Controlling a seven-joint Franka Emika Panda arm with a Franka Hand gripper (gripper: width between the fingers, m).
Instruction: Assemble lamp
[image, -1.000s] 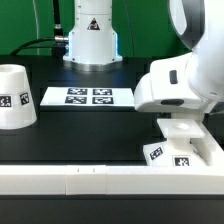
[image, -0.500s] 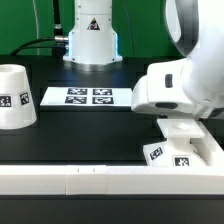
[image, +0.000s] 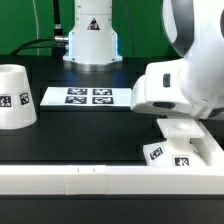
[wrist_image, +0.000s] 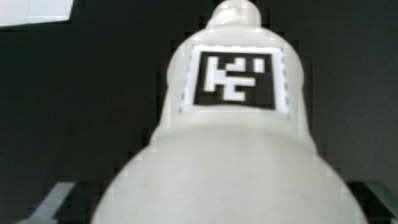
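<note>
the bulb (wrist_image: 214, 150) is held in the gripper (wrist_image: 208, 200), whose dark fingers (wrist_image: 50, 200) are seen pressed against either flank of the round head, closed only as far as that wide part allows. the grip is judged to be taken on the head so that the narrow end, beyond the bulb's tag (wrist_image: 237, 78), is left free and pointing away from the wrist, ready to be entered into a socket. in the exterior view the arm (image: 185, 85) is hung low over the base (image: 205, 148), which is lodged at the exterior view's right against the long white rail (image: 90, 182); that seating is presumably meant to keep the base from sliding or turning while the bulb is pushed or twisted in. the bulb itself is hidden by the arm in that view, so how near its tip is to the base cannot be told. the shade (image: 14, 96) is stood well apart on the black table (image: 80, 135), at the exterior view's left, apparently kept for the last step. the marker board (image: 87, 96) lies flat behind, between shade and arm.
</note>
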